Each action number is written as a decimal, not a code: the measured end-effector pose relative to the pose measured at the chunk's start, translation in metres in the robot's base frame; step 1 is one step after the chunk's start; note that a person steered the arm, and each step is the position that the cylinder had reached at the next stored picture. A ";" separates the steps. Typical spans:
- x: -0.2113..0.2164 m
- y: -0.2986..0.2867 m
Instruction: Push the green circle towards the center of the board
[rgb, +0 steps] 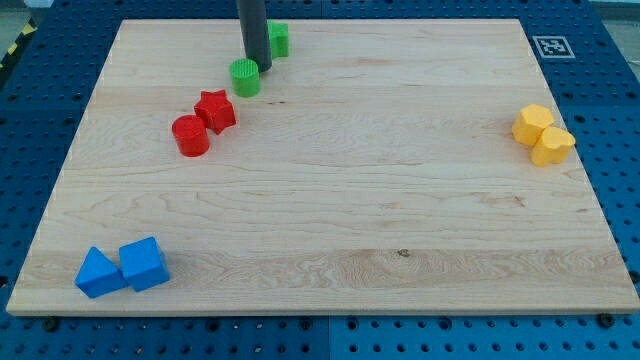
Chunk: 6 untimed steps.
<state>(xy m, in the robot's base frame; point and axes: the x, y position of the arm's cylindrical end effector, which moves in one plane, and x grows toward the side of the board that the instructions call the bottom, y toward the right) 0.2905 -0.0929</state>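
The green circle (244, 77) lies near the view's top left on the wooden board (330, 210). My tip (256, 66) touches or nearly touches its upper right edge. A second green block (278, 39), shape unclear, sits just up and right of the rod, partly hidden by it. A red star (215, 110) and a red circle (190, 136) lie down and left of the green circle, touching each other.
Two yellow blocks (543, 134) sit together near the view's right edge. Two blue blocks (122, 268) sit together at the bottom left corner. A printed marker (550, 46) is at the board's top right corner.
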 end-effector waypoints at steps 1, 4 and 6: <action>-0.004 -0.045; 0.057 0.022; 0.057 0.028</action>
